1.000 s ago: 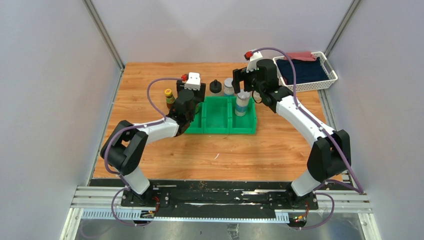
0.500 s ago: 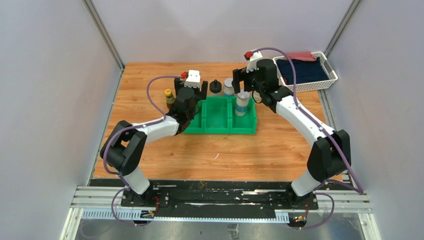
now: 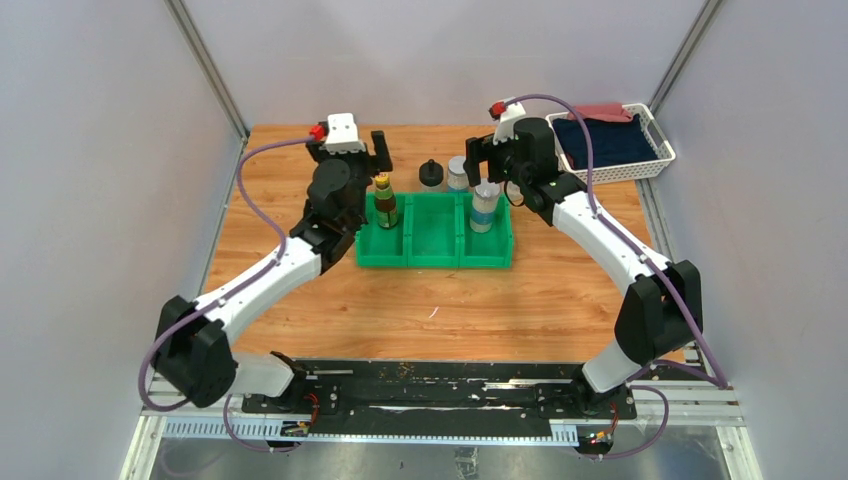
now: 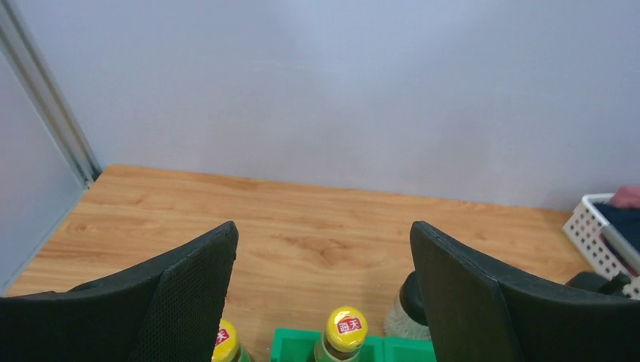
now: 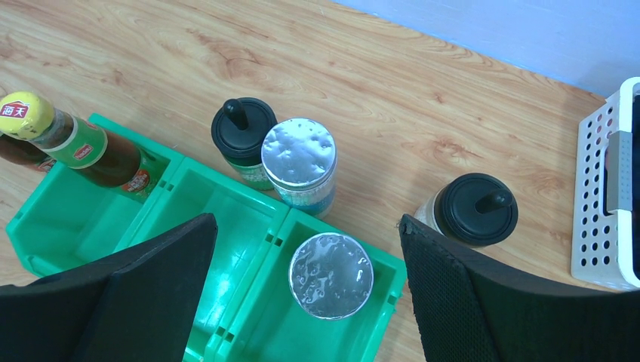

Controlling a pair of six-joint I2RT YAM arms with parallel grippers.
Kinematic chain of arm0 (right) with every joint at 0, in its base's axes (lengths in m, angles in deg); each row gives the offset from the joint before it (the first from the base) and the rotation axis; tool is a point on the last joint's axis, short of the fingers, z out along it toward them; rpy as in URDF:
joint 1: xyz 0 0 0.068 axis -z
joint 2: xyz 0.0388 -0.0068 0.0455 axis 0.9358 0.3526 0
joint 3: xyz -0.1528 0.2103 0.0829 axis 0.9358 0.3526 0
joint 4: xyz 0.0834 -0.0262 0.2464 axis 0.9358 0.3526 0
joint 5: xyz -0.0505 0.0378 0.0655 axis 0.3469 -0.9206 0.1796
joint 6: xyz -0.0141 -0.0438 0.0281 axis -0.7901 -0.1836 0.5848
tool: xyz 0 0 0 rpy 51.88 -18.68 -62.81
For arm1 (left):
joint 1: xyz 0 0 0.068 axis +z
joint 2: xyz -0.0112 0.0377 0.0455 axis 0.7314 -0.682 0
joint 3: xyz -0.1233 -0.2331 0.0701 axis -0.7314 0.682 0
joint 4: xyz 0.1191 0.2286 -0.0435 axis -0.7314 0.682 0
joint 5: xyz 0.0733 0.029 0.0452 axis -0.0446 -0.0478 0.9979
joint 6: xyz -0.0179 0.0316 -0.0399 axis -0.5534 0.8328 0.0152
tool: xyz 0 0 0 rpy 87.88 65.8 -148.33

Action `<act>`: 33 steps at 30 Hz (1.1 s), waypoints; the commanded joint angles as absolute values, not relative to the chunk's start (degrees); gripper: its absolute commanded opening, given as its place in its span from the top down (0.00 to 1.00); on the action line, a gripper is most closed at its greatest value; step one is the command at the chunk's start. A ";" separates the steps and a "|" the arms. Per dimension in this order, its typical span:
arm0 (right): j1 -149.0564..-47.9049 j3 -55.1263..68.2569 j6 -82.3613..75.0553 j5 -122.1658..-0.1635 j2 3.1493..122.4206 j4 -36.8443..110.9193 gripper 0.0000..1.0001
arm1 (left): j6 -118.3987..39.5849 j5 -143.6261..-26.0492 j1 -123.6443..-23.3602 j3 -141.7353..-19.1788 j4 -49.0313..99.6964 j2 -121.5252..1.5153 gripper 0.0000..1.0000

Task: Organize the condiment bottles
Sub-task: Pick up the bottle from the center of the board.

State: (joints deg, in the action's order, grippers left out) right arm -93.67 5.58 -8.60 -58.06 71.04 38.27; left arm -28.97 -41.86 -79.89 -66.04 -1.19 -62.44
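A dark brown bottle with a yellow cap (image 3: 384, 203) stands upright in the left compartment of the green bin (image 3: 436, 256). My left gripper (image 3: 350, 152) hovers open above and behind it, holding nothing. In the left wrist view the cap (image 4: 346, 329) sits low between the fingers, and a second yellow cap (image 4: 225, 344) peeks from behind the left finger. My right gripper (image 5: 308, 226) is open over a silver-lidded shaker (image 5: 330, 275) in the right compartment. Behind the bin stand another shaker (image 5: 299, 158) and a black-knob bottle (image 5: 243, 132). A second black-knob bottle (image 5: 475, 210) stands to the right.
A white basket (image 3: 655, 150) with dark cloth sits at the back right corner. The bin's middle compartment (image 5: 226, 249) holds nothing. Grey walls close in the table on the left, the back and the right.
My left gripper has opened, risen and drawn back to the left, leaving the brown bottle standing in the left compartment. The right arm has not moved.
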 commanded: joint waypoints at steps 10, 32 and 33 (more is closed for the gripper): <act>-93.96 7.09 -7.20 -60.11 69.23 34.80 0.06 | -37.12 -33.68 -80.14 -52.43 4.80 -52.05 0.03; -96.72 3.64 -10.17 -66.11 68.55 38.55 0.07 | -41.68 -40.30 -78.12 -49.70 4.23 -32.65 0.12; -97.83 2.70 -11.81 -66.81 68.85 39.42 0.08 | -41.96 -41.91 -78.12 -51.05 4.23 -31.73 0.12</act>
